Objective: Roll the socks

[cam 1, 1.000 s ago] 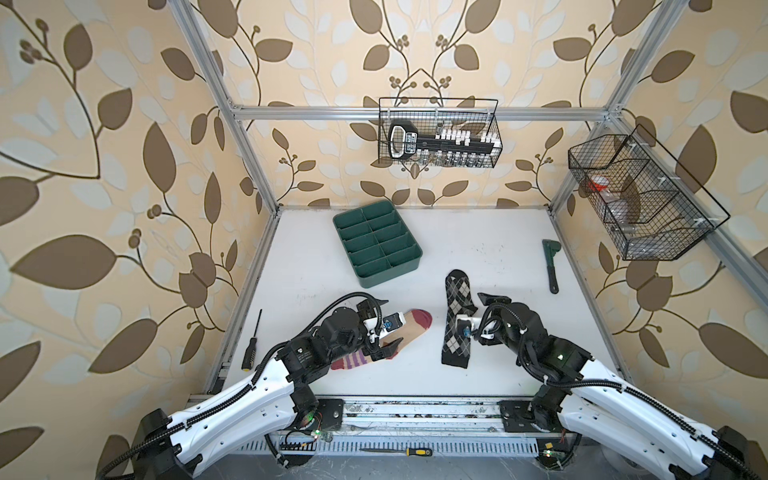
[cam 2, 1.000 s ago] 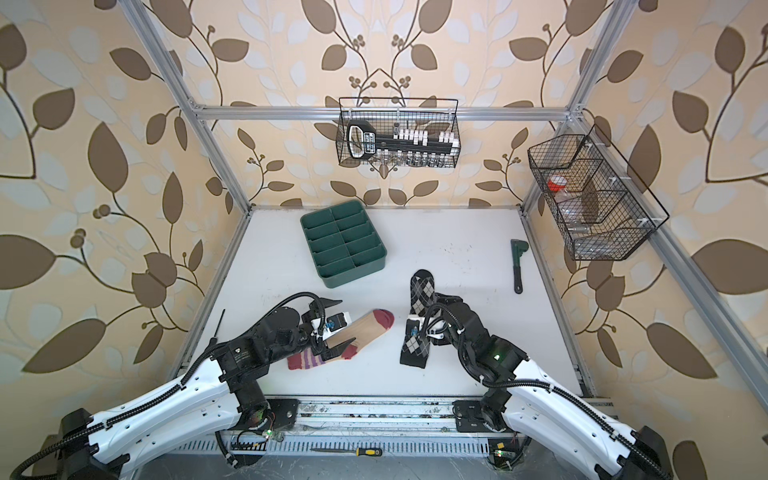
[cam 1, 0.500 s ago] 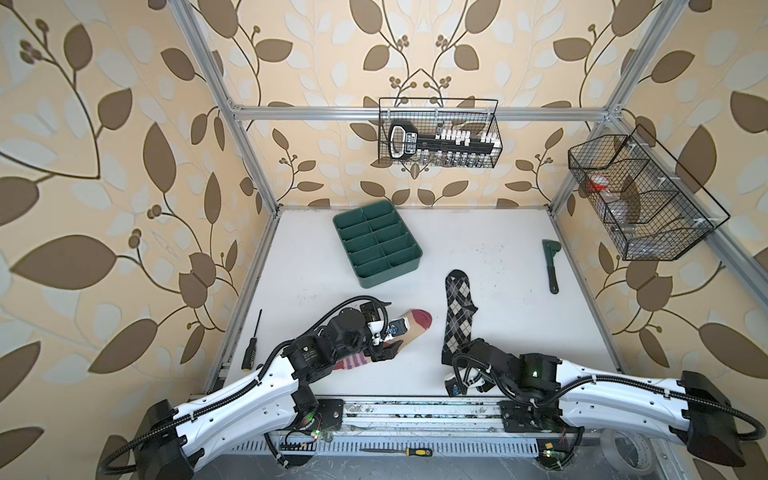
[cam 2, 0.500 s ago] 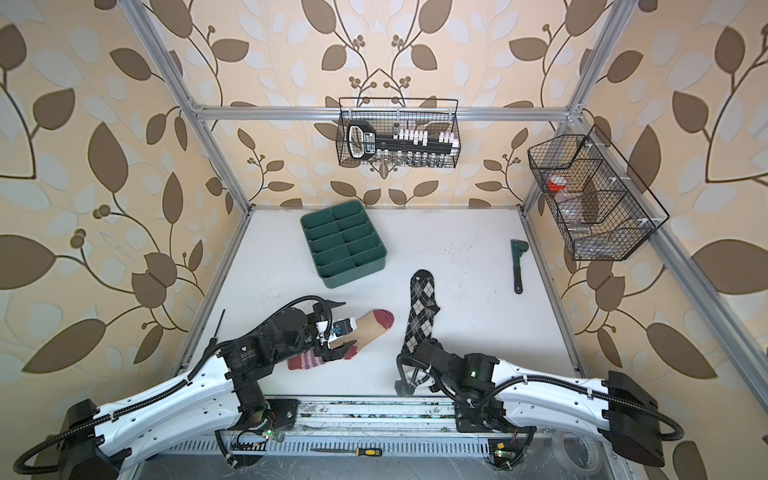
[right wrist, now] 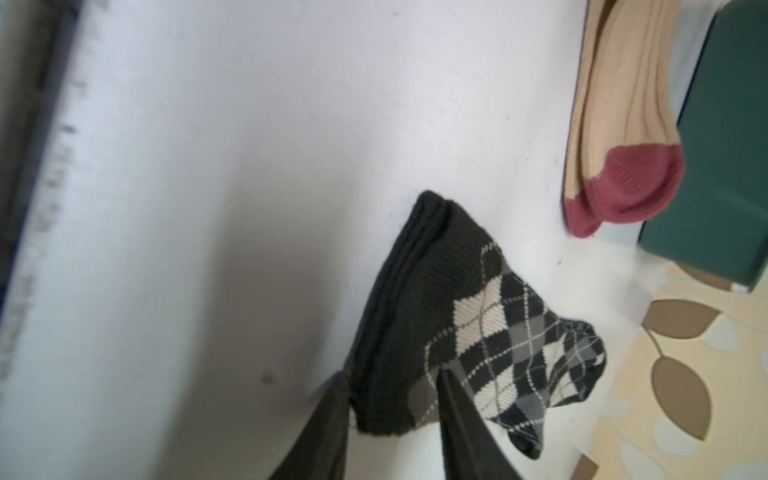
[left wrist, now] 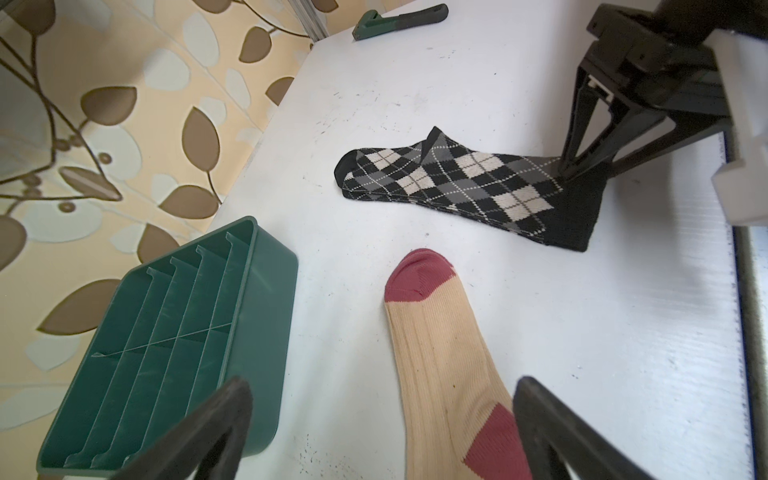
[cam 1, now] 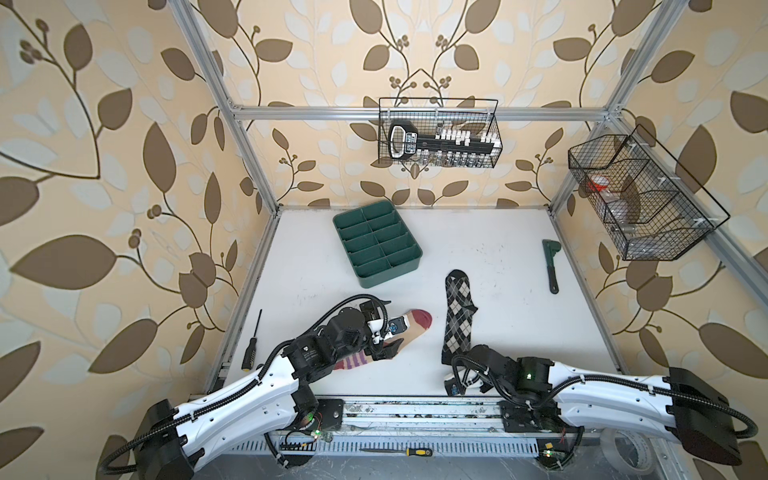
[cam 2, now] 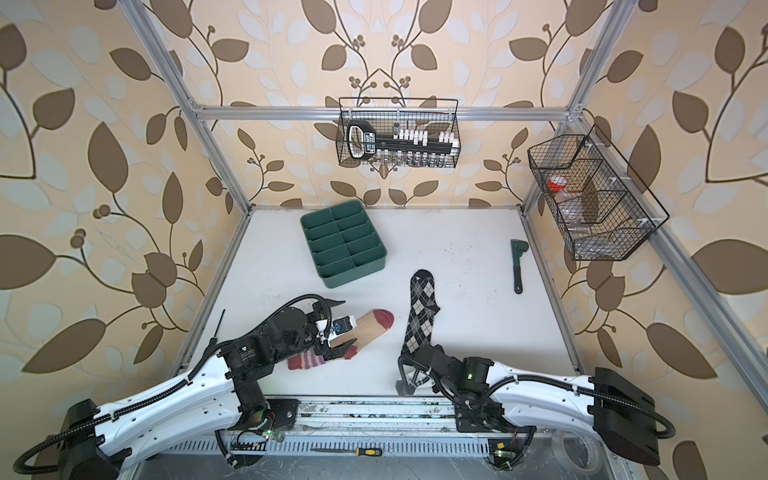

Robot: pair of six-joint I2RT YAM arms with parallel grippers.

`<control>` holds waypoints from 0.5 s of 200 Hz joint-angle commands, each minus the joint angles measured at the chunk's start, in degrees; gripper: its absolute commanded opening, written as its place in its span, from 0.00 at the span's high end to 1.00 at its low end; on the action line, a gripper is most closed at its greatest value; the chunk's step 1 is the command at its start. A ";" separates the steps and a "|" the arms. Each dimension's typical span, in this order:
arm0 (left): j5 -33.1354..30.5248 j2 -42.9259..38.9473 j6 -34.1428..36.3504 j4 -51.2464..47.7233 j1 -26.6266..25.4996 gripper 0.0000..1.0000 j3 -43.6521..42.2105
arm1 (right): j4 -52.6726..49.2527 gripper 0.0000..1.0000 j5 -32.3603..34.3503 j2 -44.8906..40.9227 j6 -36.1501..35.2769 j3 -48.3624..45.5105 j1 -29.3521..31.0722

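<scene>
The black argyle sock (cam 1: pixel 457 316) (cam 2: pixel 419 316) lies lengthwise right of the table's middle, toe toward the back. My right gripper (cam 1: pixel 457 365) (right wrist: pixel 392 374) is at its near end, closing on a corner of the plain black cuff (right wrist: pixel 395 386). The beige sock (cam 1: pixel 411 328) (left wrist: pixel 440 353) with its maroon toe lies slanted to the left; its striped cuff end (cam 1: pixel 351 361) pokes out from under the left arm. My left gripper (cam 1: pixel 392 326) (left wrist: pixel 382 415) hovers open over that sock's maroon heel, a finger on each side, touching nothing.
A green divided tray (cam 1: pixel 376 245) stands behind the beige sock. A green wrench (cam 1: pixel 550 266) lies at the right. A black screwdriver (cam 1: pixel 251 345) lies along the left edge. Wire baskets hang on the back wall (cam 1: pixel 438 137) and the right wall (cam 1: pixel 640 199).
My right arm has swung down from above the argyle sock's middle to its near cuff, and its jaws are closing on the cuff. The left gripper stays open and has barely moved.
</scene>
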 commanded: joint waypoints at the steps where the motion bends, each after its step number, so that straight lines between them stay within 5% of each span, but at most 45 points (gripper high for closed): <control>1: 0.91 -1.21 -1.18 2.23 -0.54 0.01 0.91 | -1.69 0.77 -2.42 0.80 -0.80 -1.81 -0.11; 26: 2.30 -1.21 -1.48 2.36 -0.71 0.01 0.90 | -2.12 1.00 -2.50 2.06 -1.09 -1.48 0.68; 100: 7.67 4.62 8.56 6.63 -1.76 0.01 1.97 | -15.62 1.00 -16.92 4.10 -0.76 7.37 -7.60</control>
